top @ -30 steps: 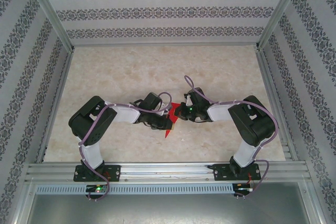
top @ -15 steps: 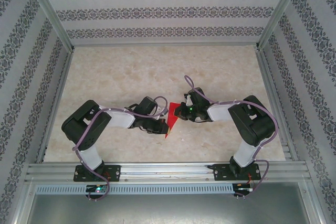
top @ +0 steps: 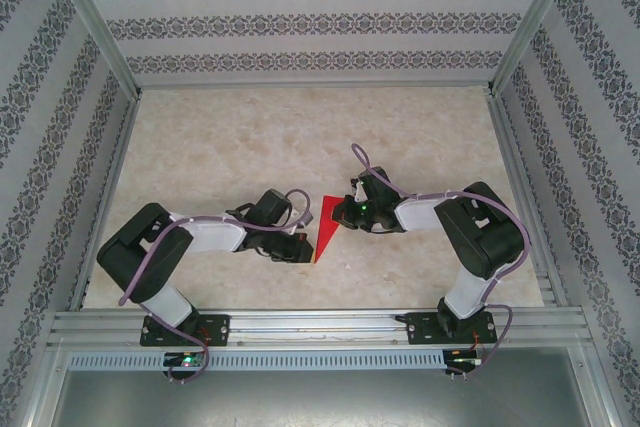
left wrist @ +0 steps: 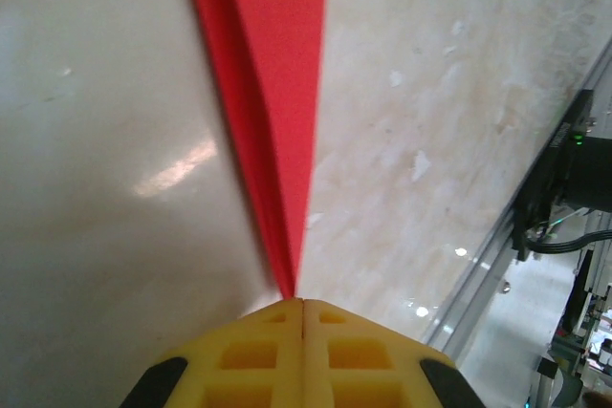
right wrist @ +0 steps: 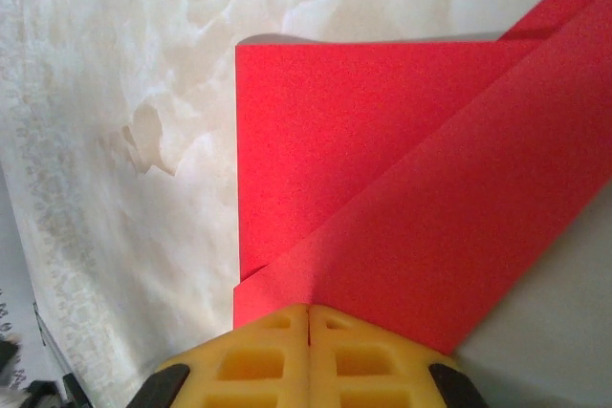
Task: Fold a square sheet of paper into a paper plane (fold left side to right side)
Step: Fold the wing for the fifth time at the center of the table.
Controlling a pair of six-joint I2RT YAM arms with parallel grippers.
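Top view
- Bench [top: 250, 147]: pale, marbled, with patterned walls on three sides.
- Paper [top: 326, 230]: a narrow red wedge lying near the middle of the bench, between the two arms. The wide end is to the far side and the sharp tip points to the near edge.
- Left claw [top: 303, 244]: at the paper's left edge, close to the tip.
- Right claw [top: 340, 214]: at the wide end, on the right side.
- The jaws are too small here to tell how they stand.

Left wrist view
- The yellow fingers [left wrist: 249, 355] are pressed together with a straight seam and no gap.
- The paper's [left wrist: 277, 93] tip runs right into that seam, but the shut left claw [left wrist: 302, 305] is pressing along the fold at the tip, not gripping it.
- From there the paper widens into a long thin wedge up to the top edge of the view. A darker layer shows along its left side.
- The bench beneath is glossy.
- A metal rail [left wrist: 478, 303] and a dark arm base with a green light [left wrist: 574, 164] sit at the right.

Right wrist view
- The fingers [right wrist: 249, 360] are shut seam to seam. The right claw [right wrist: 308, 312] is pressing down on top of the folded paper.
- A folded flap [right wrist: 459, 226] runs on a slant from the claw to the upper right.
- The flap lies over a flat lower layer that has a squared corner at the upper left.
- The paper lies against the bench.
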